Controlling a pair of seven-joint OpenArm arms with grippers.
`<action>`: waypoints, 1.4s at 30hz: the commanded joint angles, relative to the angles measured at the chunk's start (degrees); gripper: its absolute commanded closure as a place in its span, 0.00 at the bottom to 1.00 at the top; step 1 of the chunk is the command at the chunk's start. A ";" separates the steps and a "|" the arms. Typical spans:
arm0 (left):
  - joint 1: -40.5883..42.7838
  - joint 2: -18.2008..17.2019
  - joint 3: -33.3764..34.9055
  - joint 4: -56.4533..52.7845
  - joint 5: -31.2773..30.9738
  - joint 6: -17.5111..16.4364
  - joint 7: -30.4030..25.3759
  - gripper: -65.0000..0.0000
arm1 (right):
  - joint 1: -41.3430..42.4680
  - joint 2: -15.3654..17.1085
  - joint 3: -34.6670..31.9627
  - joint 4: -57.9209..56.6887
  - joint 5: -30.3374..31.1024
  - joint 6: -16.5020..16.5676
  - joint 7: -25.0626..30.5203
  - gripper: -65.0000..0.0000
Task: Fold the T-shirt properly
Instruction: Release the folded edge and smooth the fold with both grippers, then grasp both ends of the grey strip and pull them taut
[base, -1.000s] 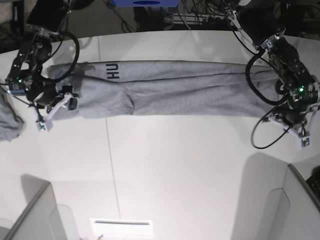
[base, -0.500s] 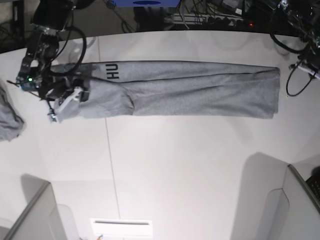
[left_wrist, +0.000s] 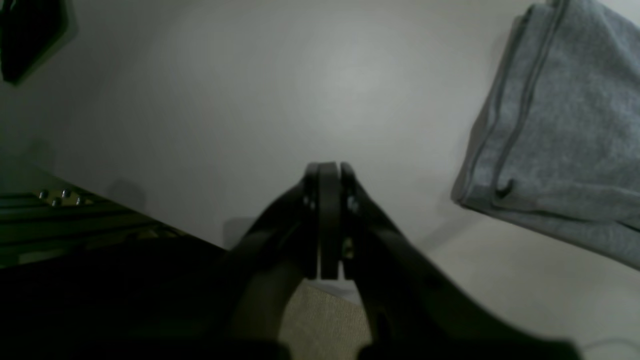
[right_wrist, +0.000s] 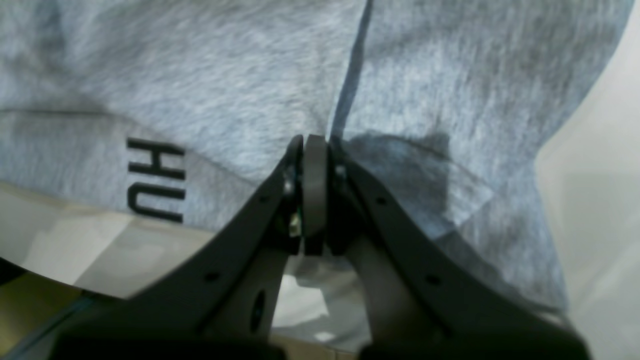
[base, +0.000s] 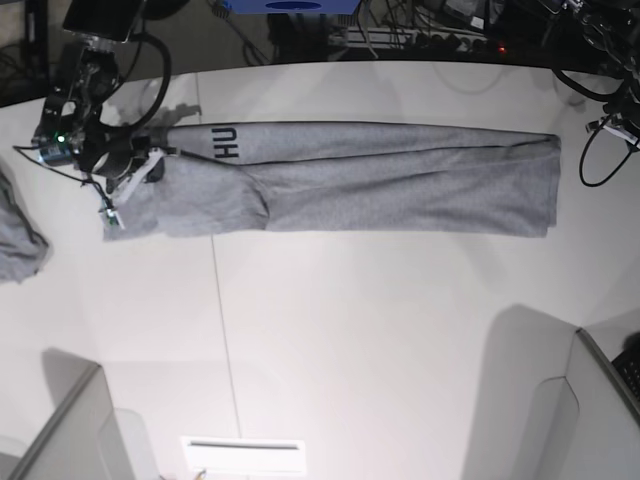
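The heather-grey T-shirt (base: 380, 180) lies folded into a long strip across the white table (base: 350, 330), with the black letters "HU" (base: 226, 143) near its left end. My right gripper (right_wrist: 312, 145) is shut, its tips pressed together above a fold edge of the cloth beside the lettering (right_wrist: 155, 180); in the base view it sits at the strip's left end (base: 140, 180). My left gripper (left_wrist: 327, 167) is shut with nothing in it, hanging over bare table to the left of the T-shirt's hemmed corner (left_wrist: 550, 125). In the base view only part of that arm (base: 610, 120) and its cables show at the right edge.
A smaller grey cloth lump (base: 15, 235) lies at the table's left edge. Grey partitions stand at the front left (base: 70, 430) and front right (base: 590, 400). A white label (base: 243, 455) lies at the front edge. Cables and equipment (base: 400, 30) line the far side.
My right gripper moved over the T-shirt's left end and went from wide open to shut. The left arm pulled away from the shirt's right end toward the far right corner.
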 joint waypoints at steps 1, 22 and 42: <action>0.00 -0.99 -0.20 0.86 -0.01 -0.03 -0.92 1.00 | 0.67 0.66 0.37 1.61 0.78 0.25 -0.04 1.00; 0.00 -1.08 -0.11 -1.16 0.08 0.06 -0.92 1.00 | -6.63 0.74 0.46 10.32 0.78 0.52 -2.15 1.00; -0.62 -0.46 6.57 -1.16 0.08 0.14 -1.01 1.00 | -6.45 1.10 0.28 11.28 0.34 0.43 2.51 0.54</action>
